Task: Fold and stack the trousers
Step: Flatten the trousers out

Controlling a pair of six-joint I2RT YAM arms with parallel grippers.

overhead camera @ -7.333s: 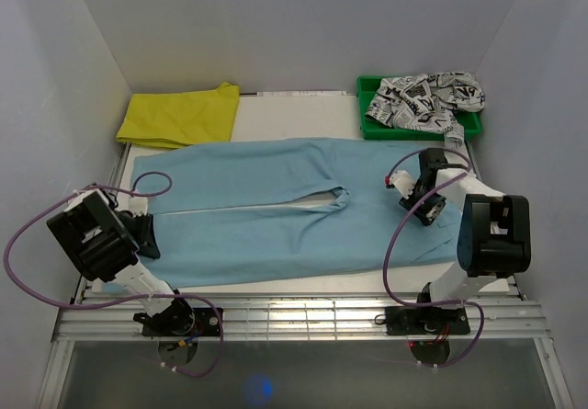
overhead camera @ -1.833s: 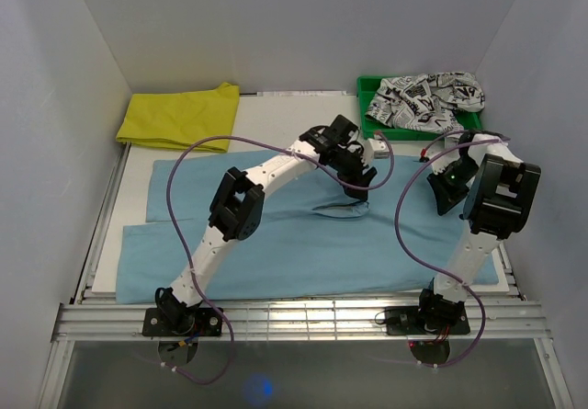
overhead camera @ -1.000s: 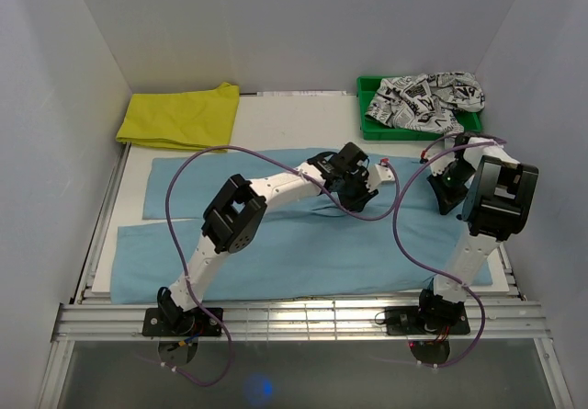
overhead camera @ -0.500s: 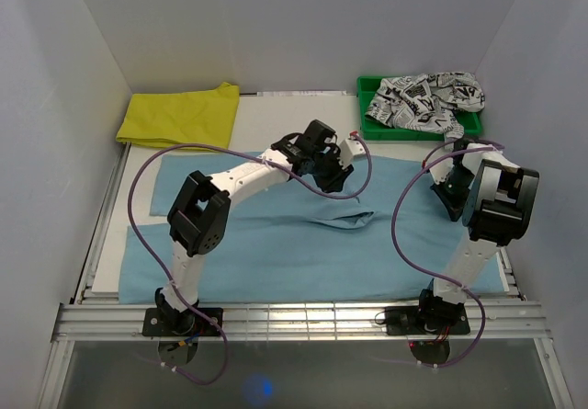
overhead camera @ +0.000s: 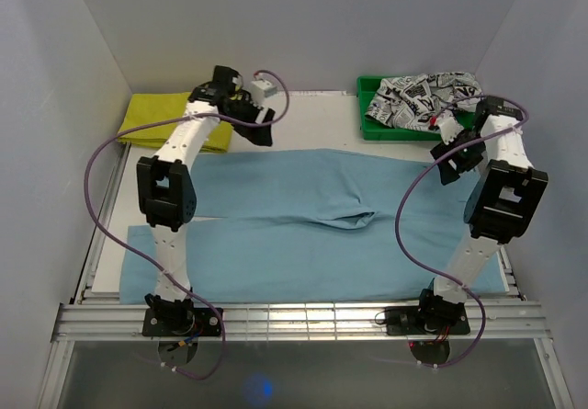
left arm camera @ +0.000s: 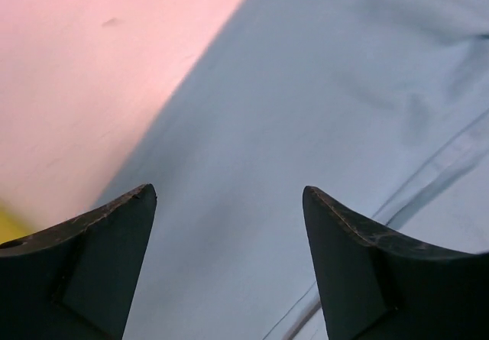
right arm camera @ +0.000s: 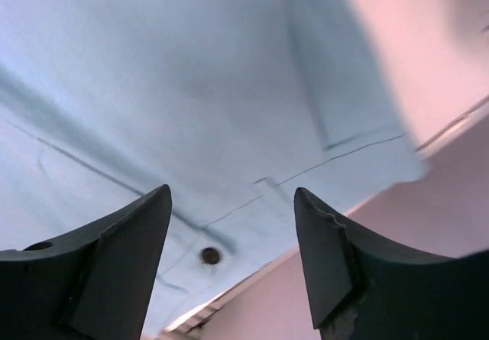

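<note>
The light blue trousers [overhead camera: 312, 244] lie spread flat across the table, legs to the left and waist to the right. My left gripper [overhead camera: 262, 131] hangs open above their back edge, near the yellow garment. The left wrist view shows blue cloth [left arm camera: 306, 88] below the left gripper [left arm camera: 228, 191], with nothing between its fingers. My right gripper [overhead camera: 448, 170] is open over the waist end. In the right wrist view the waistband [right arm camera: 153, 65] and its button [right arm camera: 210, 256] lie under the empty right gripper [right arm camera: 231, 192].
A folded yellow garment [overhead camera: 175, 115] lies at the back left. A green bin [overhead camera: 367, 126] at the back right holds a black-on-white printed garment [overhead camera: 427, 96]. White walls close in three sides. Purple cables loop off both arms.
Both grippers have opened and let go of the trousers. The left arm swung from the middle of the cloth to the back left. The right gripper rose and shifted back.
</note>
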